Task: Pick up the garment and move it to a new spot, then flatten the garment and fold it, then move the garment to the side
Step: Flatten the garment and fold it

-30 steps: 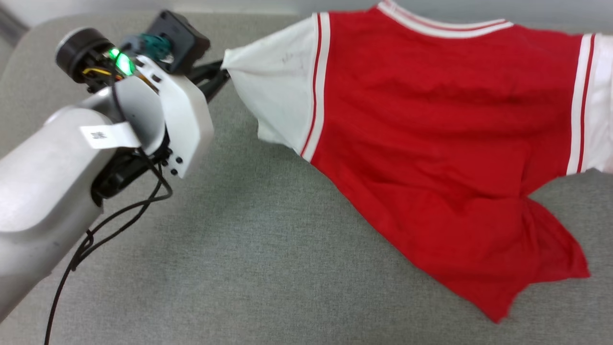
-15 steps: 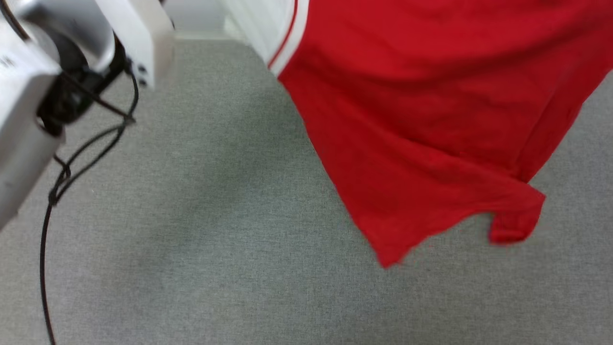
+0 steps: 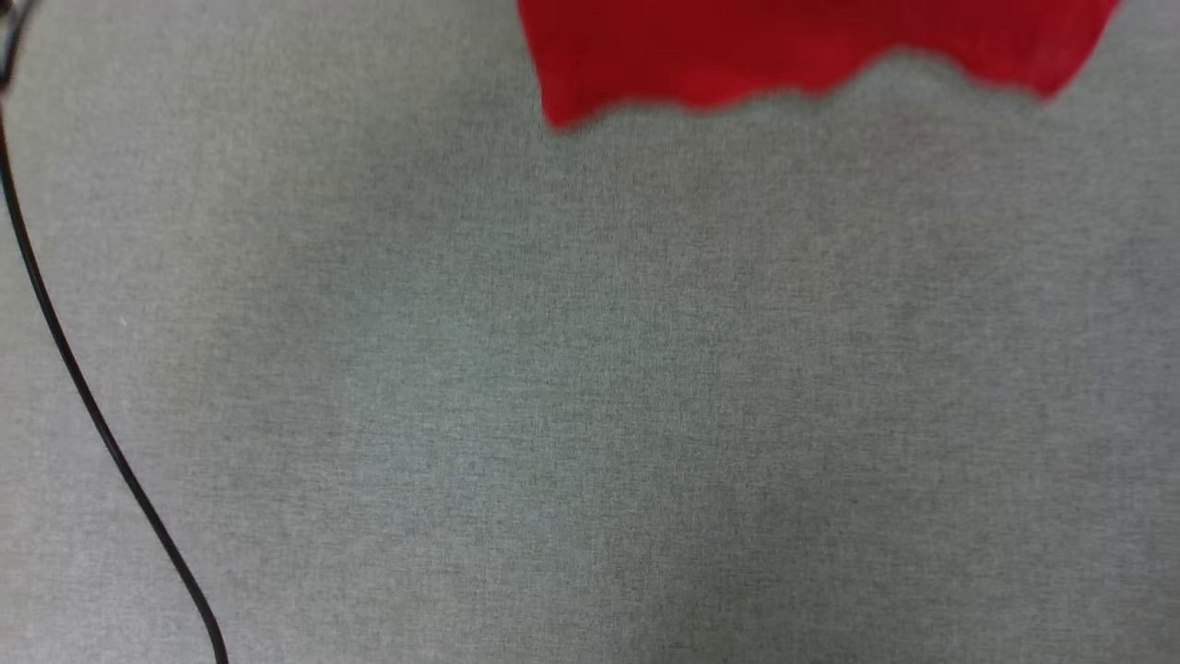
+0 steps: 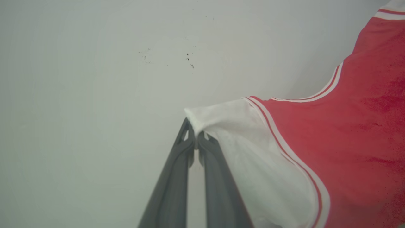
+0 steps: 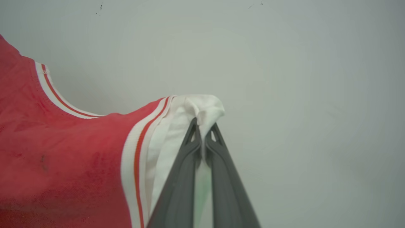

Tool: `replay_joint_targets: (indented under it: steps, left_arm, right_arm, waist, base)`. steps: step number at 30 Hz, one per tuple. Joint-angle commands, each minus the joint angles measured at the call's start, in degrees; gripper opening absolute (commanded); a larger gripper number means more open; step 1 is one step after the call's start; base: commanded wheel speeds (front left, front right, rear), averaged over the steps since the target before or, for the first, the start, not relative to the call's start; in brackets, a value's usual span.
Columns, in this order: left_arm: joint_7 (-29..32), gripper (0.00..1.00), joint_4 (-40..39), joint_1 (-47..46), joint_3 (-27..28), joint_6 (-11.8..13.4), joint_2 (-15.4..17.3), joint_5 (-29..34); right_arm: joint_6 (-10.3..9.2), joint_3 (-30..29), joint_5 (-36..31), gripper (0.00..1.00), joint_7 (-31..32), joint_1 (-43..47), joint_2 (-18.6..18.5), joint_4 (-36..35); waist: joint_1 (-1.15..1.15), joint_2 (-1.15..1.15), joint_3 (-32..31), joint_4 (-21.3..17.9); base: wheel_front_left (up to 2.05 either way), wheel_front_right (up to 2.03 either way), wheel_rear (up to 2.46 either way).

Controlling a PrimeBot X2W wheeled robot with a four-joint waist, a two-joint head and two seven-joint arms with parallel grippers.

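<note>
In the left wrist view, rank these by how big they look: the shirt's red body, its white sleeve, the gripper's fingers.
1. The garment's red body.
2. Unranked: the white sleeve and the left gripper's fingers cover similar area, and the fingers are nearest the camera, which inflates them.

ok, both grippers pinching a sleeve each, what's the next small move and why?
Probably lower both arms together to lay the hem on the grey surface. The left gripper and right gripper are each shut on a white sleeve tip, the garment hangs spread between them, and the hem looks clear of the surface.
</note>
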Motion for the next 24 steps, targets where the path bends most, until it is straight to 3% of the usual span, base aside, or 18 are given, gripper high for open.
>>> replay_joint_targets:
  steps: [1,6,11,24]
  left_arm:
    - [-1.2,0.00,1.7,-2.4,0.4,-0.3,-0.7,0.5]
    - [-4.1,0.00,7.3,-7.7,1.7,-0.7,-2.5,0.7]
    - [-7.2,0.00,12.3,-8.8,2.5,-1.2,-3.6,-0.1]
    - [-16.7,0.00,19.2,5.2,-1.3,-3.3,-5.3,-2.5]
  right_arm:
    - [-0.04,0.8,-1.3,0.00,-0.9,-3.2,1.2,1.9]
    - [-0.04,2.4,-3.8,0.00,-3.9,-11.0,4.4,8.4]
    - [-0.04,4.2,-3.5,0.00,-7.4,-13.1,7.4,14.7]
    - [-0.04,12.1,5.4,0.00,-18.2,-0.2,12.0,24.6]
  waist:
    - [0.00,0.00,2.4,0.4]
    - [0.00,0.00,5.3,0.5]
    - [0.00,0.00,7.8,0.3]
    - [0.00,0.00,7.2,-1.0]
  base:
    - [0.00,0.00,0.00]
    - [0.00,0.00,0.00]
    - [0.00,0.00,0.00]
    - [0.00,0.00,0.00]
